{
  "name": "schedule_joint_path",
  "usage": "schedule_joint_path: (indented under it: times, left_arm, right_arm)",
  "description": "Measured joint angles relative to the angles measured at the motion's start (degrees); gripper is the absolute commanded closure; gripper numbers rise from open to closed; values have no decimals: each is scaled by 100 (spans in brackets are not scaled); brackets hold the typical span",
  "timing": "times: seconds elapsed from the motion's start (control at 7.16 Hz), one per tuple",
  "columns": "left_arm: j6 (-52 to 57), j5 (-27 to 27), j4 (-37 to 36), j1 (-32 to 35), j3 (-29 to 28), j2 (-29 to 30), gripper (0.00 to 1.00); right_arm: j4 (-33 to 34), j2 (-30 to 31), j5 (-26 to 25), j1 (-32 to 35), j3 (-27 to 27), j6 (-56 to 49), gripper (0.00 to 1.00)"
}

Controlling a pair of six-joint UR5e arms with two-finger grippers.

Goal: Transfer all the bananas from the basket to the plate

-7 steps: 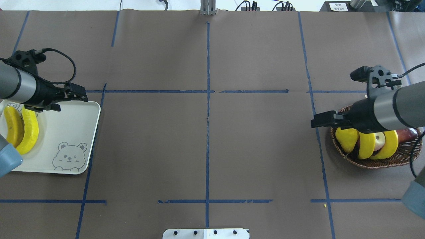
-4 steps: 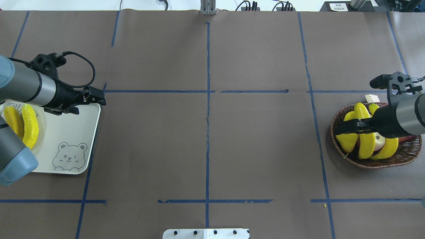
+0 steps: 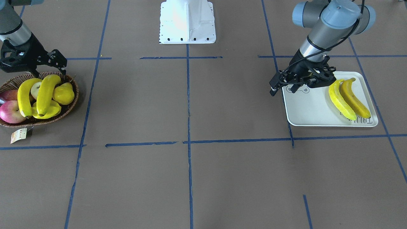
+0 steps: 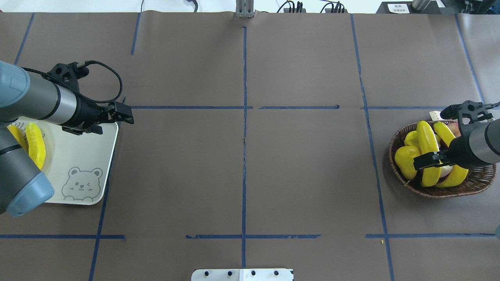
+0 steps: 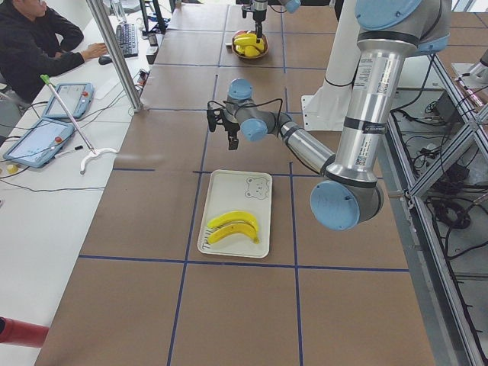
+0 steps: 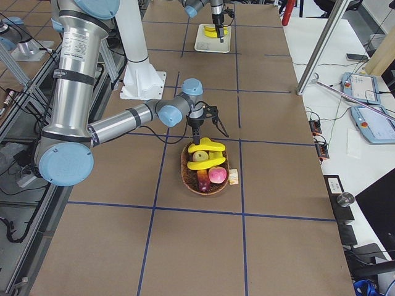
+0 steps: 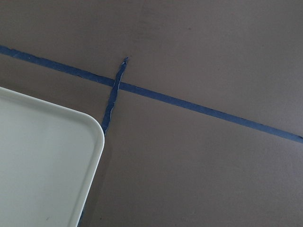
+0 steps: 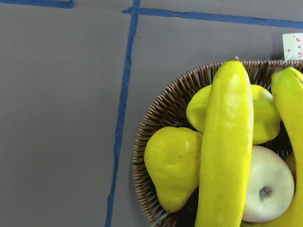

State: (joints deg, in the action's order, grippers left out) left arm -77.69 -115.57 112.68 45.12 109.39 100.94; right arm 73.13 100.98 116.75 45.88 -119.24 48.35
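Two bananas [image 3: 341, 100] lie side by side on the plate [image 3: 311, 108], at its end away from the bear print. Two more bananas [image 4: 427, 148] lie across other fruit in the basket [image 4: 394, 138], and show in the right wrist view [image 8: 225, 151]. My left gripper [image 4: 129, 117] is open and empty. It hovers just past the plate's far right corner, which shows in the left wrist view [image 7: 42, 156]. My right gripper [image 4: 417, 163] is open and empty. It hovers over the basket, above the bananas, touching nothing.
The basket also holds a yellow pear [image 8: 173, 165], a pale apple [image 8: 265, 184], a red apple [image 3: 9, 111] and another yellow fruit [image 8: 265, 113]. Its paper tag [image 3: 19, 135] lies on the table beside it. Blue tape lines cross the brown table. Operators' tablets [image 5: 46, 130] lie on a side desk.
My left gripper has moved right, from over the plate to beyond its far right corner. My right gripper has drawn back right, from the basket's left edge to over the fruit.
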Motion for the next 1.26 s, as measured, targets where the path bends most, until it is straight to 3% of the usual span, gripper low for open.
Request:
schedule_joint_path:
  times: [0.14, 0.28, 0.56, 0.7, 0.98, 1.26]
  left_arm:
    - [-35, 0, 2, -9, -1, 11, 0]
    - [-78, 0, 4, -24, 4, 17, 0]
    - [-110, 2, 6, -57, 25, 22, 0]
    - [-115, 6, 8, -65, 30, 22, 0]
    - [-179, 25, 8, -115, 16, 10, 0]
    - [-242, 111, 9, -166, 20, -34, 0]
  right_arm:
    - [0, -18, -2, 1, 146, -52, 0]
    - [0, -26, -7, 3, 253, -81, 7]
    - [2, -38, -26, -5, 358, -71, 72]
    - [4, -41, -33, -3, 375, -74, 95]
    - [1, -46, -17, 96, 371, -127, 100]
    - [17, -51, 396, 714, 207, -307, 100]
